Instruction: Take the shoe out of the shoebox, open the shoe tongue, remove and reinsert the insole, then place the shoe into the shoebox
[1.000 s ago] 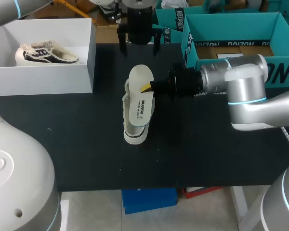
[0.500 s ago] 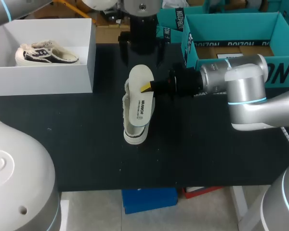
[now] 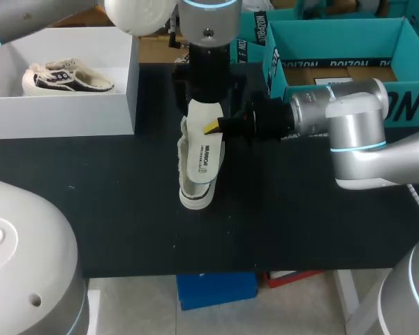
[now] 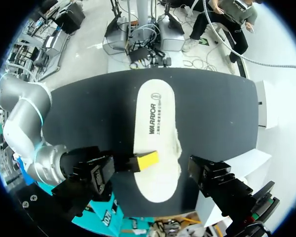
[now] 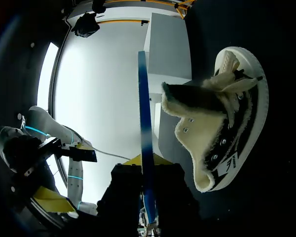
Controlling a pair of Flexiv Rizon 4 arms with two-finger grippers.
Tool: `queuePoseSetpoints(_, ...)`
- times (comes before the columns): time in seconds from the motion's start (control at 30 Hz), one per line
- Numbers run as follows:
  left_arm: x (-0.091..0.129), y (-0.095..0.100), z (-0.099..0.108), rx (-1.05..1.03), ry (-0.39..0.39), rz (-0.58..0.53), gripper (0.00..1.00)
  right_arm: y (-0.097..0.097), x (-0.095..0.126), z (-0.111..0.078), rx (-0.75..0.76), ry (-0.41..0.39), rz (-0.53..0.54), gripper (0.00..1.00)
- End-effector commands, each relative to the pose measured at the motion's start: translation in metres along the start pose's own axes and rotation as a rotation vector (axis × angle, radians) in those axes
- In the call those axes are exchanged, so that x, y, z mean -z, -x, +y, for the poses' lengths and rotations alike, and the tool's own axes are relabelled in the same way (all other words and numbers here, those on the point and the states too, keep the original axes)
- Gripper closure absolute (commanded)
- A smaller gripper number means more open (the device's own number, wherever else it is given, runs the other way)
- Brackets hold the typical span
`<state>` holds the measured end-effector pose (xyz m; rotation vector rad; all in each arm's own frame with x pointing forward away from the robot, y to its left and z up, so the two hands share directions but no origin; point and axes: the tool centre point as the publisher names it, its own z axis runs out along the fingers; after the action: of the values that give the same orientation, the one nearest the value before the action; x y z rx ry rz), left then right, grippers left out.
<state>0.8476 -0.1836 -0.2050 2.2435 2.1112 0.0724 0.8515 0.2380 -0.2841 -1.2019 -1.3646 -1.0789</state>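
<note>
The white shoe (image 3: 194, 197) lies on the black table (image 3: 126, 209), its fleecy lining (image 5: 207, 133) showing in the right wrist view. My right gripper (image 3: 213, 127) is shut on the white insole (image 3: 202, 155) and holds it just above the shoe. In the right wrist view the insole (image 5: 145, 143) stands edge-on between the yellow tips. My left gripper (image 3: 207, 87) hangs open over the insole's far end. In the left wrist view the insole (image 4: 155, 123) lies below that gripper, with the right gripper's yellow tip (image 4: 148, 160) clamped on its edge and the shoe's rim (image 4: 178, 153) beside it.
A white shoebox (image 3: 119, 105) at the table's far left holds a second shoe (image 3: 66, 77). Teal boxes (image 3: 276, 63) stand at the far right, behind my right arm (image 3: 349, 132). Bare black table lies in front of the shoe.
My left arm has come over the insole's far end, its gripper still open. The right gripper, insole and shoe have not moved.
</note>
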Motion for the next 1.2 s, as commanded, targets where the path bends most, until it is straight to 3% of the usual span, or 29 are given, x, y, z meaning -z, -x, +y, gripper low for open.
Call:
queuePoseSetpoints(0.03,0.009,-0.006,-0.012,-0.003,0.05,-0.016,0.0,0.0,-0.001,0.0,-0.001,0.0,-0.002,1.0)
queuePoseSetpoints(0.3,0.01,-0.016,-0.035,-0.004,0.044,-0.051,0.0,0.0,-0.001,0.0,-0.001,0.0,-0.002,1.0)
queuePoseSetpoints(0.47,0.005,-0.02,-0.038,-0.01,0.061,-0.091,0.0,0.0,-0.001,0.0,-0.001,0.0,-0.002,1.0)
queuePoseSetpoints(0.53,0.008,-0.021,-0.039,-0.084,0.064,-0.319,0.0,0.0,-0.001,0.0,-0.001,0.0,-0.002,1.0)
queuePoseSetpoints(0.6,0.009,-0.023,-0.039,-0.085,0.125,-0.359,0.0,0.0,-0.001,0.0,-0.001,0.0,-0.002,1.0)
queuePoseSetpoints(0.87,0.012,-0.034,-0.037,-0.053,0.134,-0.61,0.0,0.0,-0.001,0.0,-0.001,0.0,-0.002,1.0)
queuePoseSetpoints(1.07,0.008,-0.047,-0.032,0.012,0.101,-0.828,0.0,0.0,-0.001,0.0,-0.001,0.0,-0.002,1.0)
queuePoseSetpoints(1.2,-0.002,-0.055,-0.026,0.072,0.019,-0.957,0.0,0.0,-0.001,0.0,-0.001,0.0,-0.002,1.0)
